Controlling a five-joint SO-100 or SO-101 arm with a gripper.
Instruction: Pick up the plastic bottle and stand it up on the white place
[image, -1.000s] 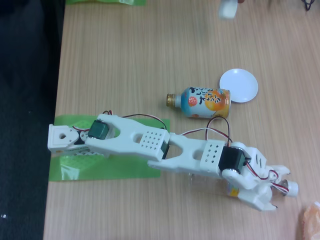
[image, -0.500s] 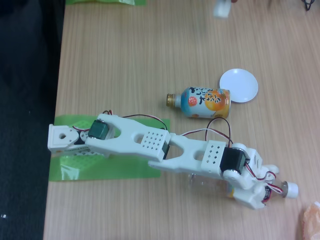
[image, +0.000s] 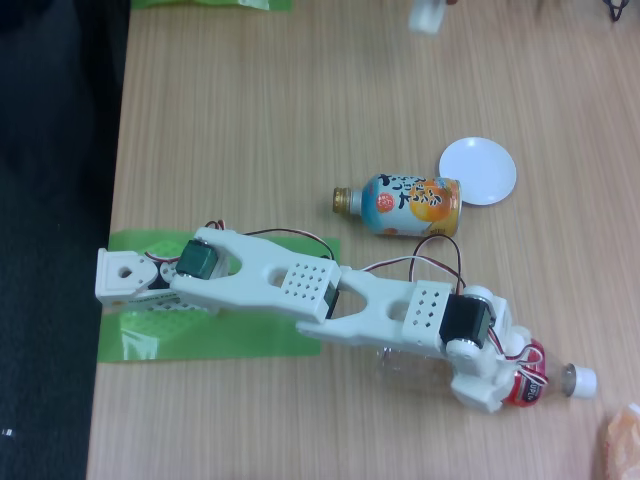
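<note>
White dish (image: 478, 171) empty; plastic bottle (image: 530, 386) lying under gripper (image: 500, 385).

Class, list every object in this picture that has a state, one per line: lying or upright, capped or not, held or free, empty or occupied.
plastic bottle: lying on its side, capped, under the arm's wrist.
orange-and-blue bottle-can: lying on its side, gold cap on, free.
white place: empty, flat on the table.
gripper: over the bottle; the jaws are part open.

Table (image: 300, 120) matt wood-grain; arm (image: 300, 285) matt white plastic; plastic bottle (image: 410, 365) clear, glossy; white place (image: 485, 165) smooth, glossy.
</note>
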